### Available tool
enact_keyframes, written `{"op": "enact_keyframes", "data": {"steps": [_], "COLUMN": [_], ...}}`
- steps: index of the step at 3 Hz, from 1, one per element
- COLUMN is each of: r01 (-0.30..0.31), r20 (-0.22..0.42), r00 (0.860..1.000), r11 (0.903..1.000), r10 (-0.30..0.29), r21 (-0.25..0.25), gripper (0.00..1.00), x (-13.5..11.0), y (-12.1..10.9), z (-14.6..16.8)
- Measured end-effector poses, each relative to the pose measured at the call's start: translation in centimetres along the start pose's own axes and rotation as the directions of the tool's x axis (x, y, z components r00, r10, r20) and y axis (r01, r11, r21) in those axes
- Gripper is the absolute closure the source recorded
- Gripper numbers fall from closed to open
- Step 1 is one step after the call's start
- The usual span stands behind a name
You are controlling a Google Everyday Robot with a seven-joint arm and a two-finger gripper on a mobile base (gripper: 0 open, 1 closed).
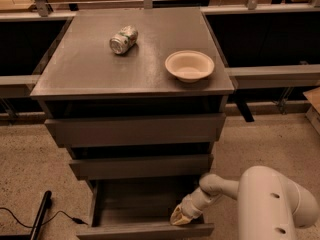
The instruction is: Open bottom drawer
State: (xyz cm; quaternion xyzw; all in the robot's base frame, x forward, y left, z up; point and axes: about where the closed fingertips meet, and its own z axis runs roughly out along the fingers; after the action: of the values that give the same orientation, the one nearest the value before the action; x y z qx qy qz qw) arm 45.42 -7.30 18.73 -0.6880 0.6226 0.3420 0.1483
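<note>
The bottom drawer [145,230] of the grey cabinet stands pulled out, its grey box interior [137,204] showing and its flat front at the lower edge of the camera view. My gripper [178,217] reaches down from the white arm [270,204] at the lower right and sits at the drawer's right end, just behind the top edge of the front. The two larger drawer fronts [135,130] above are closed or nearly so.
On the cabinet top [90,69] lie a crushed can [123,39] on its side and a cream paper bowl [189,65]. A black pole and cable [42,219] lie on the speckled floor at the lower left. Dark shelving runs behind the cabinet.
</note>
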Motion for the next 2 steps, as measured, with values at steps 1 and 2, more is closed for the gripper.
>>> {"op": "enact_keyframes", "data": {"steps": [1, 2], "r01": [-0.013, 0.016], "r20": [0.019, 0.03], "r00": [1.0, 0.999], "r11": [0.9992, 0.9993], "r10": [0.014, -0.015], "r21": [-0.037, -0.033], "gripper": [0.94, 0.93], "x": [-0.2, -1.5], "y": [0.7, 0.9], "z": [-0.1, -1.4]}}
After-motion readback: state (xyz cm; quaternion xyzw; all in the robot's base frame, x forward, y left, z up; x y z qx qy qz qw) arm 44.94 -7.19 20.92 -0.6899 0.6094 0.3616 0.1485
